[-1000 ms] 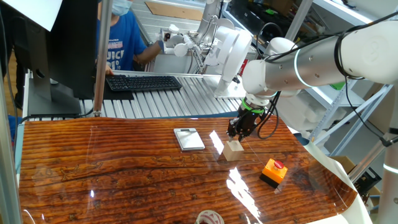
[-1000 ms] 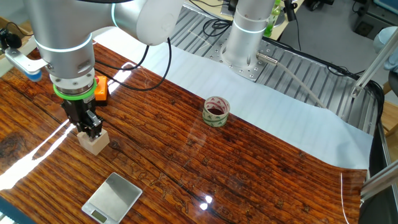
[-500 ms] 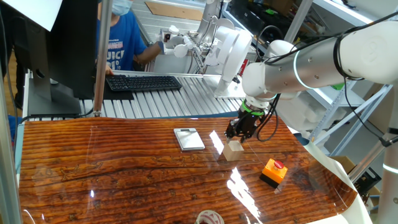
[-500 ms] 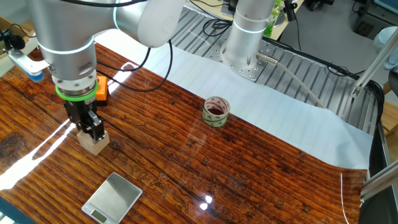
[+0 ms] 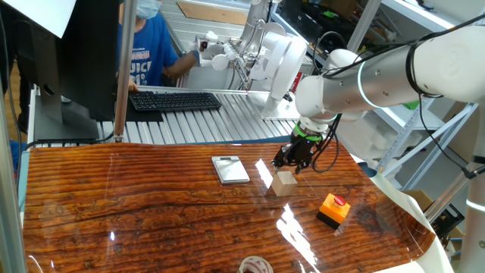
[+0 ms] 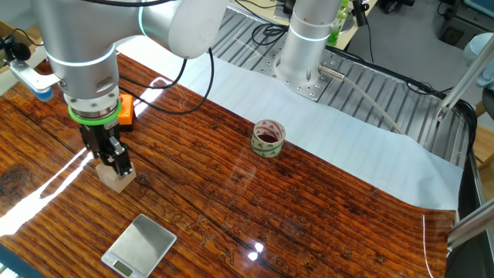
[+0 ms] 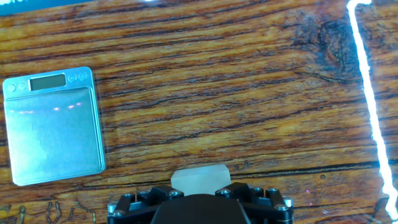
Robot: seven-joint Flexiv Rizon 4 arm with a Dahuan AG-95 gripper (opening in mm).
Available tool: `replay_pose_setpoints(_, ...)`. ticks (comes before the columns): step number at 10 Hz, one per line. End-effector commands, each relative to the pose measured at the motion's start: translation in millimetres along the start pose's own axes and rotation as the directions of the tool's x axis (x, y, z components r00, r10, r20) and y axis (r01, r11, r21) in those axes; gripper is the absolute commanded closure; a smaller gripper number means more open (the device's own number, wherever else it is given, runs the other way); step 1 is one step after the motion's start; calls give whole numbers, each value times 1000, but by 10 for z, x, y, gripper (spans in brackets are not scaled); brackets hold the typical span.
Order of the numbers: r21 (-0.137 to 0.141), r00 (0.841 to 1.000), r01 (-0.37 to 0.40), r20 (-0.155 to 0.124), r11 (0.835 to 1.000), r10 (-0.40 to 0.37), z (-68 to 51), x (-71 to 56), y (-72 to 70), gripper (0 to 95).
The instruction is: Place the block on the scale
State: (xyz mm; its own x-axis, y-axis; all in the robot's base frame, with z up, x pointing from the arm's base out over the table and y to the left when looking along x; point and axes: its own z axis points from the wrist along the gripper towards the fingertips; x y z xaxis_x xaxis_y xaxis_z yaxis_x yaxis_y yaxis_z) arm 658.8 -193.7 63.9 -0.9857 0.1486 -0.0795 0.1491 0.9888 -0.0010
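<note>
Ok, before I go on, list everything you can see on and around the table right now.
block: one, light tan wood, on the table under the end effector.
scale: one, silver-grey, flat on the table, apart from the block.
orange box: one, orange with a red button, near the table edge.
tape roll: one, dark red inside, on the table by the white sheet.
keyboard: one, black, behind the table.
person: one, blue shirt, behind the keyboard.
end effector: one, black, at the block; grip unclear.
</note>
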Motion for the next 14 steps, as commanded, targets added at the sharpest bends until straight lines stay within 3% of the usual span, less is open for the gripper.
replay_pose_setpoints(1,-2,1000,0,-1,1000,0,25,9,-3,190)
replay_pose_setpoints(10,-11,1000,28,-3,1000,-28,192,54,-25,190)
replay_pose_setpoints(11,-12,999,32,-3,999,-32,197,55,-26,380)
replay_pose_setpoints(14,-16,999,45,-3,999,-45,215,60,-28,380)
